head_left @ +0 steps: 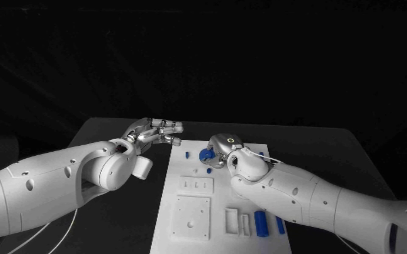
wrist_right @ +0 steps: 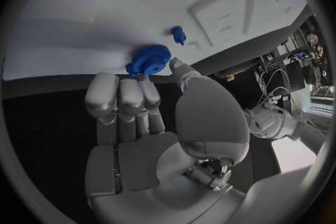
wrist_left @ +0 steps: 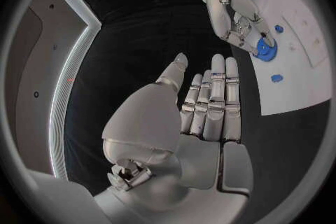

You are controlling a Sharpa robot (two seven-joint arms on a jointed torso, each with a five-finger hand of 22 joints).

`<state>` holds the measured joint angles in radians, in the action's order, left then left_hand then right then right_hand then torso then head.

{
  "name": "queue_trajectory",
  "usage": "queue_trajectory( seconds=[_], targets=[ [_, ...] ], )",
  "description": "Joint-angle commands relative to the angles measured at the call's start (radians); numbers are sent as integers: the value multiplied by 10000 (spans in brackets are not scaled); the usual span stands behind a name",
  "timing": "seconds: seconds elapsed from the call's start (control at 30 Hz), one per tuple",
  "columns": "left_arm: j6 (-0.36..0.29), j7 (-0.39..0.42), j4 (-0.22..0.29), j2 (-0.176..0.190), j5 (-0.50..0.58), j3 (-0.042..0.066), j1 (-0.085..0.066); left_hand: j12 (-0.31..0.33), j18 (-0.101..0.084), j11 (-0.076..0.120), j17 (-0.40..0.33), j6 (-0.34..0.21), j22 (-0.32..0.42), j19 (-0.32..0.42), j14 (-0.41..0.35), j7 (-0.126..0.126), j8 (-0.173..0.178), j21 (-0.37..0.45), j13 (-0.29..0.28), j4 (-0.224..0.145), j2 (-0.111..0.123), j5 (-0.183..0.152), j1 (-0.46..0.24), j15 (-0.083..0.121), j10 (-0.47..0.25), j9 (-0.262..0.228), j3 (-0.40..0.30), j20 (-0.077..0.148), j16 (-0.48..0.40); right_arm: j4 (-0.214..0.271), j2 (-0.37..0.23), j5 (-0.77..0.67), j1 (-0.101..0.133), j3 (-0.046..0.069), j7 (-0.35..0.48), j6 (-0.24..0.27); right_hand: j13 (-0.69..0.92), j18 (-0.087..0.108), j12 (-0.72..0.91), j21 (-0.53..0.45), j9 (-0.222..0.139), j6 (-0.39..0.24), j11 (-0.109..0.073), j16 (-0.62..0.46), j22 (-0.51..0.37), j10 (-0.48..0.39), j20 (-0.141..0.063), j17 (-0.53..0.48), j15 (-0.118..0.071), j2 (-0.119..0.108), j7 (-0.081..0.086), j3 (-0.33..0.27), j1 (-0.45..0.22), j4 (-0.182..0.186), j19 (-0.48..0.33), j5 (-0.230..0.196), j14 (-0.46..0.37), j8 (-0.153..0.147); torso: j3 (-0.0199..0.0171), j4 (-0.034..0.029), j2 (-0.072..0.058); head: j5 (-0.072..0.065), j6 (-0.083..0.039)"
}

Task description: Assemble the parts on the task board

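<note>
Right wrist view puts the blue gear (wrist_right: 148, 59) at your right hand's (wrist_right: 150, 123) fingertips, seemingly pinched on the task board (wrist_right: 84, 22); next seat it, left hand (wrist_left: 203, 109) flat, empty.

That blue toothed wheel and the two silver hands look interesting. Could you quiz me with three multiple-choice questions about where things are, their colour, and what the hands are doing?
1. Where does the blue gear sit?
A. On the bare black table
B. At the far end of the task board
C. In the left hand's palm

2. What colour are the two cylinders at the board's near end?
A. Blue
B. Red
C. Grey

3. What is the left hand doing?
A. Gripping a cylinder
B. Pressing on the board
C. Holding nothing, fingers straight out

Answers:
1. B, the right hand has its fingertips at the gear on the white plate.
2. A, the head view shows both blue.
3. C, its wrist view shows a bare palm over dark table.
</note>
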<state>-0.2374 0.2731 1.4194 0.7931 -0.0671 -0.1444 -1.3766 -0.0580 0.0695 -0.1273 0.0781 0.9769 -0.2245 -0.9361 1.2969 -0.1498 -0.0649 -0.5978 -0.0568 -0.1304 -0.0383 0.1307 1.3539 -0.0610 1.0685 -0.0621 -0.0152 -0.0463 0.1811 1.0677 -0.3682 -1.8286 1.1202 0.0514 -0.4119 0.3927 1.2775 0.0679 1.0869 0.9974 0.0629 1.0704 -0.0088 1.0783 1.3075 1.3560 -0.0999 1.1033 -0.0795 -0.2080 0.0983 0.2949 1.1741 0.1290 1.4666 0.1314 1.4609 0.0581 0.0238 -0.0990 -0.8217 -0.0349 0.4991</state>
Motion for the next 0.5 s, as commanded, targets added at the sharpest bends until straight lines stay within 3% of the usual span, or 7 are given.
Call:
queue_trajectory(
  seconds=[0.03, 0.5],
  targets=[
    [154, 44, 19, -14, -1, 10, -14, -18, 25, -6, 2, -61, 7, 58, -34, -30, -8, -16, -14, -20, -41, 23, 43, -29, -49, -17, -40, 5, 47, -21, -38, 313, -39, -28, 126, -288, -1, 94, 5, -33, 19, -7, -1, 12, 1292, -48, 55, 17, 31, 5, -61, 8, -111, 92, 420, -12, -27, 49, 2, 0, 5, 2, -5],
    [165, 71, -49, -32, -71, 10, -12, -19, 29, -13, 3, -77, 28, 53, -32, -47, -7, -21, -14, -8, -50, 36, 49, -31, -57, -16, -46, 3, 50, 152, -299, 467, -50, -29, 84, -213, 10, 89, 34, 0, 21, 70, -19, 43, 1297, -33, 43, 32, 20, 7, -85, 113, -225, 267, 430, 113, -25, 50, -18, 10, -4, -1, -6]
  ],
)
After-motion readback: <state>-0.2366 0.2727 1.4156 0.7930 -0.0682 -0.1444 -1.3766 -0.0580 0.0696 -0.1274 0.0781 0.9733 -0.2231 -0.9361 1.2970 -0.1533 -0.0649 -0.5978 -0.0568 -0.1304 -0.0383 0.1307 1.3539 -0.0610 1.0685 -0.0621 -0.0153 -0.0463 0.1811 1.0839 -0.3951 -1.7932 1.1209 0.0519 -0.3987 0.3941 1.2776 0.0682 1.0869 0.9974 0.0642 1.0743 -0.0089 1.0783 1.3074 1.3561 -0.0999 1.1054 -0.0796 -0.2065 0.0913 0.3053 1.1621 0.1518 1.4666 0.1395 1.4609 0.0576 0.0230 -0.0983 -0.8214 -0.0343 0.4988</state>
